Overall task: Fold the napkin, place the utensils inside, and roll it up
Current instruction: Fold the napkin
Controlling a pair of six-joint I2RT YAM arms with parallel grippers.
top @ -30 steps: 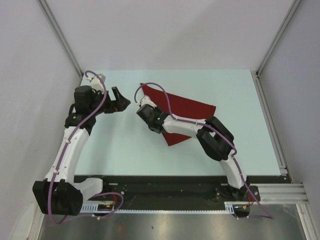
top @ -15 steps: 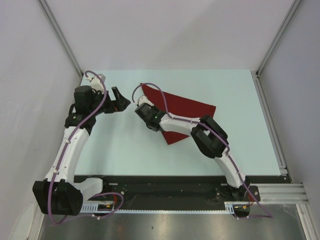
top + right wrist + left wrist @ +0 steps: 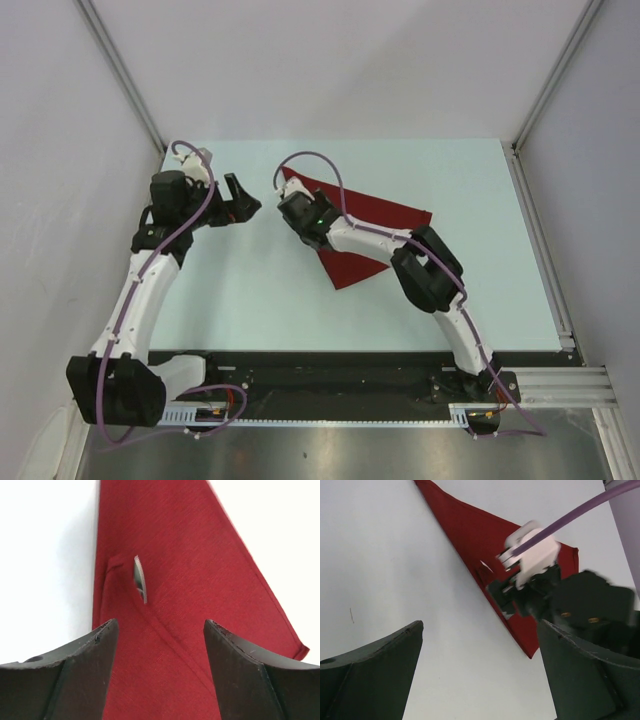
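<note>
The dark red napkin [image 3: 390, 213] lies folded into a triangle on the pale table, its tip pointing far-left. My right gripper [image 3: 283, 188] hovers just over the napkin's far-left part, open, with only cloth [image 3: 200, 580] between its fingers [image 3: 157, 625]. In the right wrist view a ridge runs slantwise under the cloth from a small dark sliver [image 3: 137, 575] beside a white stitched edge. The utensils are hidden. My left gripper [image 3: 248, 198] hangs open over bare table left of the napkin [image 3: 470, 535], nothing between its jaws [image 3: 480, 625].
The pale table [image 3: 230, 300] is walled by grey panels left, back and right, with metal frame posts [image 3: 120, 70] at the corners. The right arm's elbow [image 3: 430, 270] lies across the napkin's near-right part. A purple cable [image 3: 320, 160] loops above the right wrist.
My right gripper has gone from shut to open and shifted slightly toward the far side over the napkin. The left arm has not moved.
</note>
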